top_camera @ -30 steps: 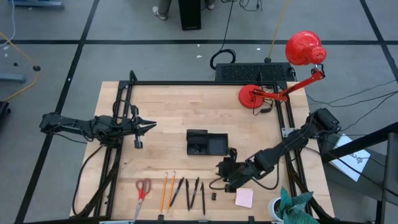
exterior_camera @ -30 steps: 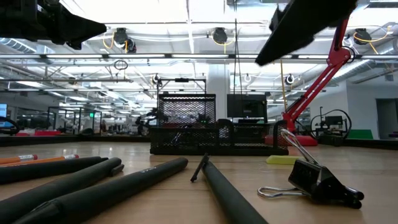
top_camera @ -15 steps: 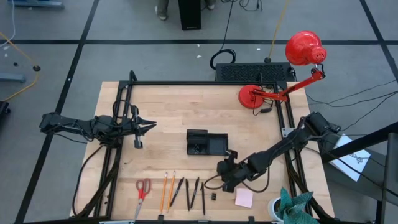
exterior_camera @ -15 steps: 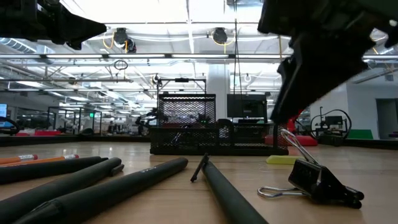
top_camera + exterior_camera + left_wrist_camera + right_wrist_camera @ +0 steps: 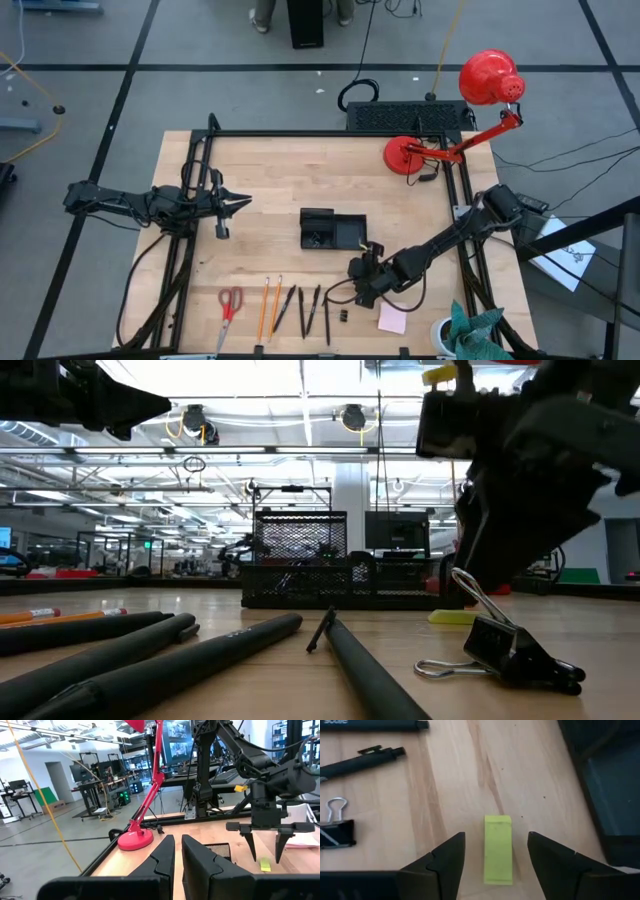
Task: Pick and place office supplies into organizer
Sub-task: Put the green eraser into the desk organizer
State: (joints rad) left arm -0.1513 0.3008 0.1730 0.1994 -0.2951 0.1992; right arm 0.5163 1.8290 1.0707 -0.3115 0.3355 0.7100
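The right tool (image 5: 496,851) stood wide astride the yellow-green piece (image 5: 498,849) on the desk (image 5: 260,190), at five o'clock from the organizer (image 5: 333,231) (left tool (image 5: 243,203) narrow, waiting). Descending off-centre could push the piece aside.

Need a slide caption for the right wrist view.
Open right gripper straddles the yellow-green piece lying on the table.

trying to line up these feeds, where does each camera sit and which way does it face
High: above, straight down; table, both arms.
Low: table height, level across; black pens, binder clip, right hand above.
Left wrist: on the left arm, past its slightly open fingers towards the red lamp.
Right wrist: looking down; open fingers flank the yellow-green piece.
Shared: left wrist view also shows that piece under the right hand.
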